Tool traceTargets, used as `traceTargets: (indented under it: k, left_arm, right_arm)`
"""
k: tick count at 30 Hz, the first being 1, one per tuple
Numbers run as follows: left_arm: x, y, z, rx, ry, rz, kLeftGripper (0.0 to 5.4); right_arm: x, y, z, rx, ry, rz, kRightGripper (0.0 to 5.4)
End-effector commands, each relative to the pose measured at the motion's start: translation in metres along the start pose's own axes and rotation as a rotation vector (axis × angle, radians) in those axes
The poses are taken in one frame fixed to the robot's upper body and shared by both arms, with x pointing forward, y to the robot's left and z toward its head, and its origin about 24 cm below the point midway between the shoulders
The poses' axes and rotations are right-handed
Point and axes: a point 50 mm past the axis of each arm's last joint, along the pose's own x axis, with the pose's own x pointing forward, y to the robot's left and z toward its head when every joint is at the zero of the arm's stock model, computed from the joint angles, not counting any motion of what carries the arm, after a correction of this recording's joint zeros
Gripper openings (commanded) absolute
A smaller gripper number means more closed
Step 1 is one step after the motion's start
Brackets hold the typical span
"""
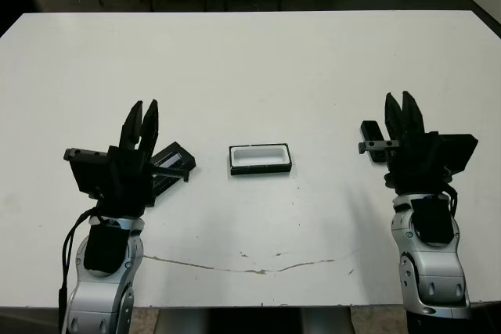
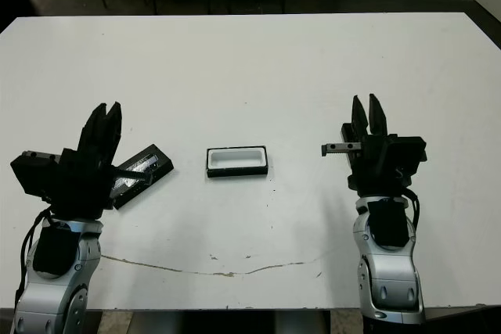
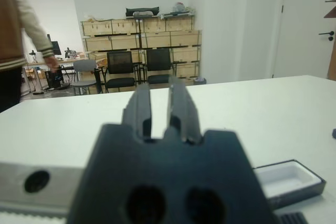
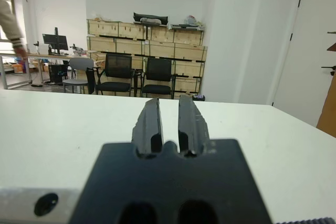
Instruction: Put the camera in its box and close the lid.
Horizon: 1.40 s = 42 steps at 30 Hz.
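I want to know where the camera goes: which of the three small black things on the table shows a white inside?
The box, mid-table between the grippers: an open tray with white lining. The lid near the left gripper and the camera by the right gripper look all dark.

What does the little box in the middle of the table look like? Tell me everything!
The box is a small, shallow rectangular tray, black on the outside with a white lining inside. It lies flat and open on the white table, its long side running left to right, and nothing is in it. It sits between the two arms, and nothing touches it but the table. The lid lies apart from it toward the robot's left. The left wrist view shows its raised black rim around the white hollow.
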Motion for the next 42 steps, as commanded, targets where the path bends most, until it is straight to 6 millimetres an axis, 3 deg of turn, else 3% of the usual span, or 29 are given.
traceTargets:
  k: [1,10,16,24,38,40,42]
  left_arm:
    - [-0.006,0.0,-0.005,0.003,0.034,-0.013,0.02]
    - [-0.006,0.002,-0.011,0.008,0.045,-0.018,0.02]
    - [-0.006,0.001,-0.011,-0.005,0.035,-0.025,0.0]
    - [-0.008,-0.002,-0.01,-0.032,0.06,-0.046,0.0]
    - [-0.008,-0.001,-0.016,-0.033,0.088,-0.054,0.0]
    - [-0.007,-0.001,-0.017,-0.03,0.091,-0.054,0.0]
    - [-0.007,-0.001,-0.017,-0.025,0.094,-0.052,0.0]
  right_arm:
    - [-0.004,0.0,-0.004,0.015,0.037,0.001,0.0]
    - [0.007,-0.002,-0.013,-0.037,0.079,-0.038,0.0]
    - [0.011,-0.019,-0.017,-0.142,0.204,-0.095,0.21]
    - [0.024,-0.029,-0.022,0.001,0.431,-0.126,1.94]
    - [0.028,-0.033,-0.023,-0.031,0.574,-0.023,5.05]
    - [0.028,-0.031,-0.022,-0.036,0.576,-0.019,5.38]
    - [0.028,-0.03,-0.022,-0.072,0.583,-0.017,5.38]
